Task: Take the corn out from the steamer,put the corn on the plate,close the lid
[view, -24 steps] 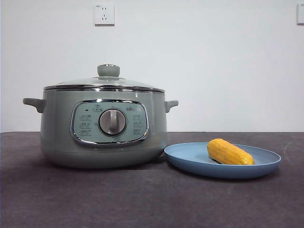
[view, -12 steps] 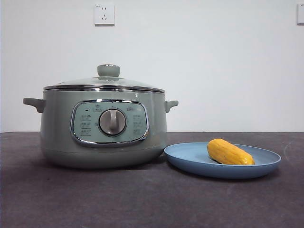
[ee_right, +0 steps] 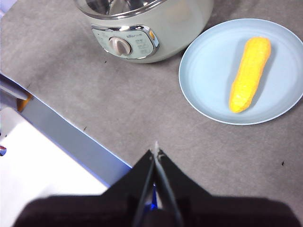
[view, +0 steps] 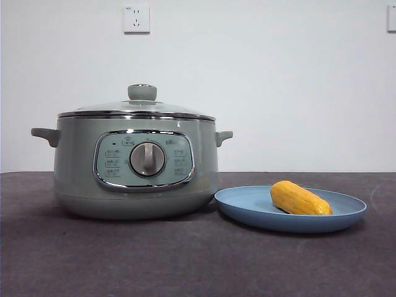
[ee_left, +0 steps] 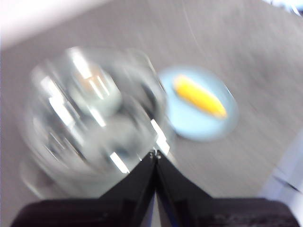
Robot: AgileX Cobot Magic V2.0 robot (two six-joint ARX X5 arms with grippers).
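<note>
Yellow-orange corn (view: 301,198) on blue plate (view: 247,204)

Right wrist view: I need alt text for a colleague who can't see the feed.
The corn lies on the light-blue plate, which sits beside the pale green steamer on a grey table. The right end effector, jaws together and holding nothing, hangs above the bare table, apart from both. A white and blue surface shows at one edge.

Corn (ee_right: 249,74) lies on the plate (ee_right: 203,80) beside the steamer (ee_right: 156,28), right pincer (ee_right: 155,152) closed
</note>
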